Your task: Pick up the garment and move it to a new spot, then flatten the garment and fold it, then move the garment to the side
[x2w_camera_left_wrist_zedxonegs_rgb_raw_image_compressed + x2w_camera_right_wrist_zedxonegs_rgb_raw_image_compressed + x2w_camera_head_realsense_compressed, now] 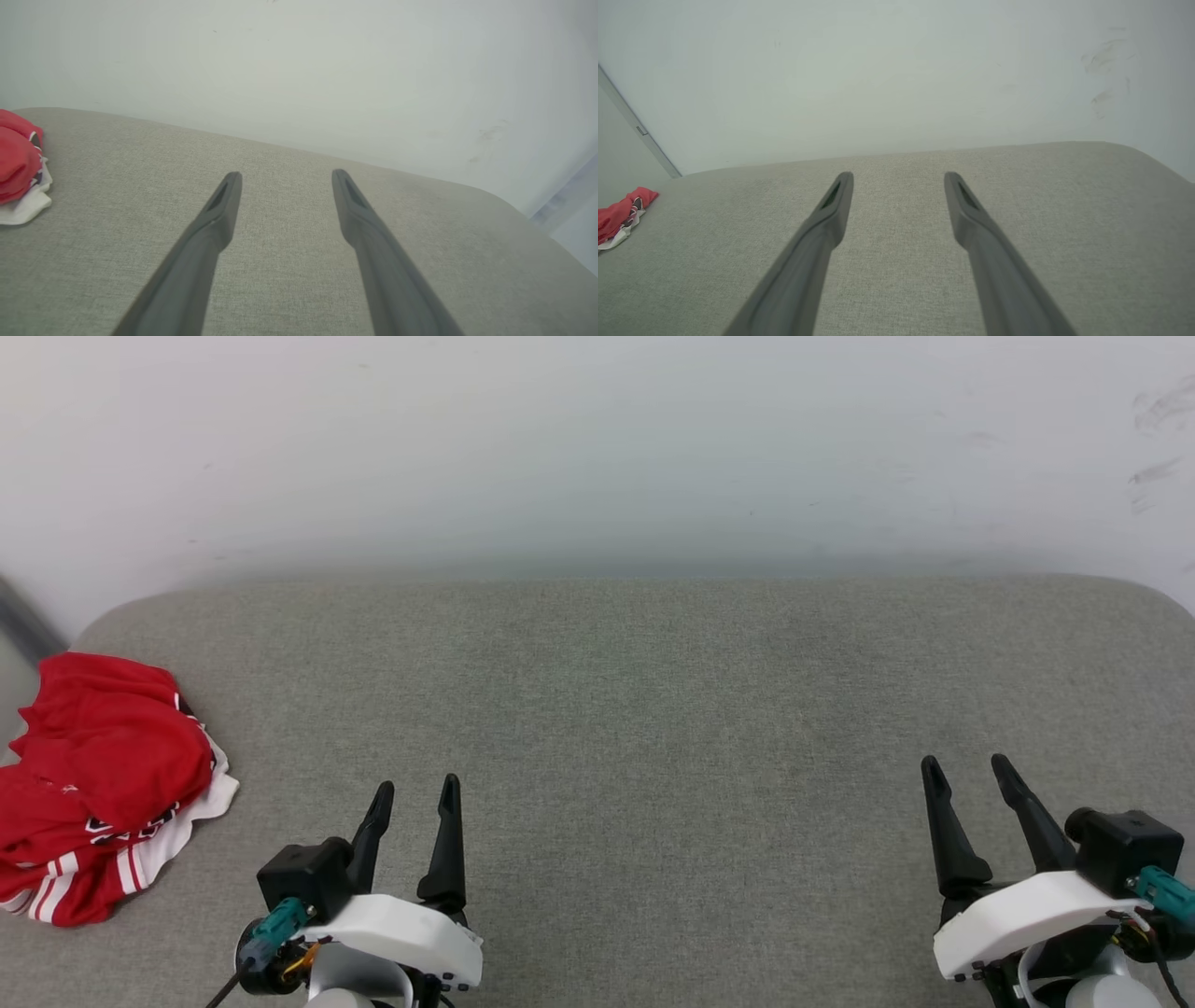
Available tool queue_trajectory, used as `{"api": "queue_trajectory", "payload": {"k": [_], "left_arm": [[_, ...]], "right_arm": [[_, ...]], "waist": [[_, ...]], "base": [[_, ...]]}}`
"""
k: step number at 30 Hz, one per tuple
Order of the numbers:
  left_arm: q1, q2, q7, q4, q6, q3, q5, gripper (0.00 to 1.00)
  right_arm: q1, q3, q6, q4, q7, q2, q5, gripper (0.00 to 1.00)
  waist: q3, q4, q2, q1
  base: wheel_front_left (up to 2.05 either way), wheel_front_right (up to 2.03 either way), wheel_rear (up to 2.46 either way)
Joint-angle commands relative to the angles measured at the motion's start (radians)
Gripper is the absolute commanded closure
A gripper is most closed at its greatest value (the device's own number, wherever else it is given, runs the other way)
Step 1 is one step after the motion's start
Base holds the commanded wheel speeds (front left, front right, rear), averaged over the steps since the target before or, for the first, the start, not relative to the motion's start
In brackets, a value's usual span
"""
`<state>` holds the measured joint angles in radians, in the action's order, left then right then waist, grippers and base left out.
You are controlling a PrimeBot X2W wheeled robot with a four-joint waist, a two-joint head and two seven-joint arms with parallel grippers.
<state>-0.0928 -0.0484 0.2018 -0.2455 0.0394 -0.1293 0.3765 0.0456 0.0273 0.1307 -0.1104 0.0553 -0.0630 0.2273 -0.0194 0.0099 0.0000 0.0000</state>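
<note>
Spread empty fingers (446, 840), left gripper (417, 786), right gripper (966, 763), crumpled garment (112, 765) far left, stripes (54, 889) in head view

The left end effector (416, 786) and the right end effector (966, 763) are built alike. Each has two long, matte black fingers (219, 219) that taper to narrow tips, with a slot-shaped recess near each tip. The fingers rise from a smooth white moulded shell (392, 933) with small dark screws along its lower edge. Beside each shell sits a black boxy block (303, 877) carrying a teal plug (280, 922) and a dark cable (222, 995).
</note>
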Motion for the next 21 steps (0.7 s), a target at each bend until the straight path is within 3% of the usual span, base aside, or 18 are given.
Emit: {"api": "queue_trajectory", "payload": {"k": [1,21], "left_arm": [[-0.018,-0.002,0.009,-0.002,-0.006,-0.005,-0.026,0.00],[-0.019,-0.003,0.049,-0.023,-0.038,-0.011,-0.173,0.00]], "right_arm": [[0.003,0.000,0.000,0.011,0.002,0.002,-0.028,0.00],[-0.006,0.011,0.000,0.018,0.010,0.012,-0.157,0.00]], "waist": [[-0.001,0.000,0.0000,0.0000],[-0.008,0.005,0.0000,0.0000]], "base": [[0.00,0.00,0.00],[0.00,0.00,0.00]]}}
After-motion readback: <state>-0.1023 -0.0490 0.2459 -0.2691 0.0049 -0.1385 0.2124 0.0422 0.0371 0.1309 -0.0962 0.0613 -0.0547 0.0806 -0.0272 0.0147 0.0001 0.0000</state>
